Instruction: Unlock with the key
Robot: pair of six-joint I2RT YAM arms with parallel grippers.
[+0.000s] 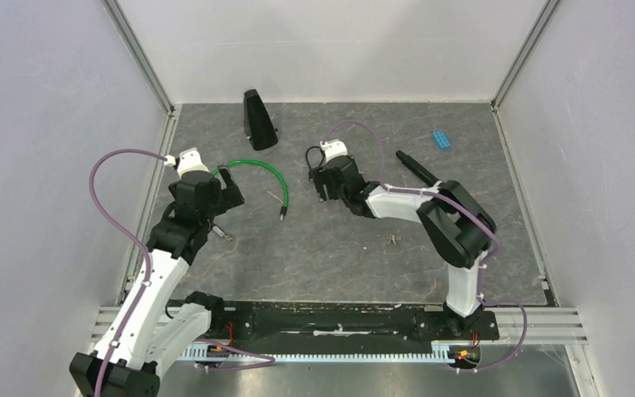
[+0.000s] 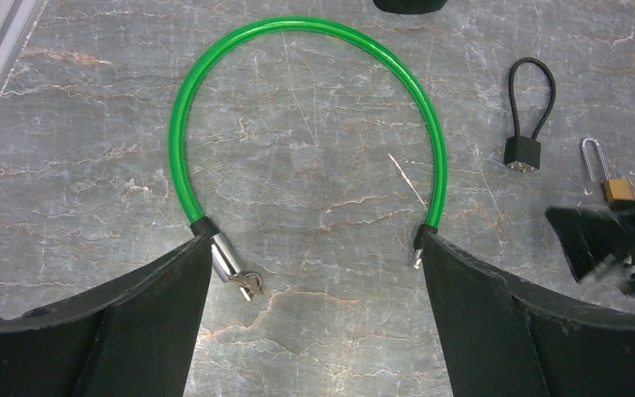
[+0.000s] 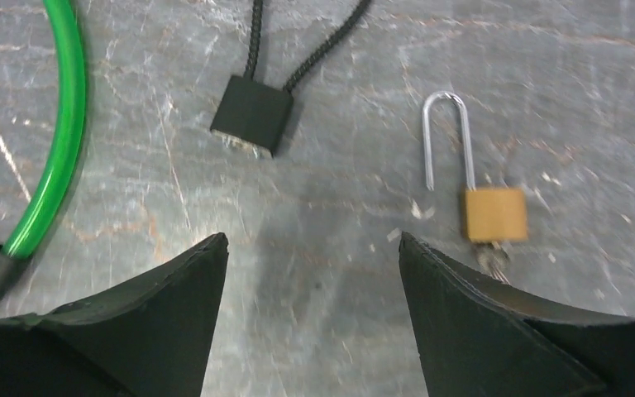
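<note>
A green cable lock (image 2: pixel 298 29) lies in an open arc on the stone table; it also shows in the top view (image 1: pixel 269 169). Its silver cylinder end has a key (image 2: pixel 246 285) in it, and its pin end (image 2: pixel 417 252) lies free. My left gripper (image 2: pixel 314 248) is open and empty above the gap between the two ends. A brass padlock (image 3: pixel 494 213) with a key (image 3: pixel 489 258) under it has its shackle swung out. A black cable padlock (image 3: pixel 252 114) lies to its left. My right gripper (image 3: pixel 312 240) is open and empty just near of both.
A black cone-shaped stand (image 1: pixel 258 120) is at the back. A black tool (image 1: pixel 417 168) and a blue brick (image 1: pixel 441 139) lie at the back right. A small metal bit (image 1: pixel 393 240) lies mid-table. White walls enclose the table on three sides.
</note>
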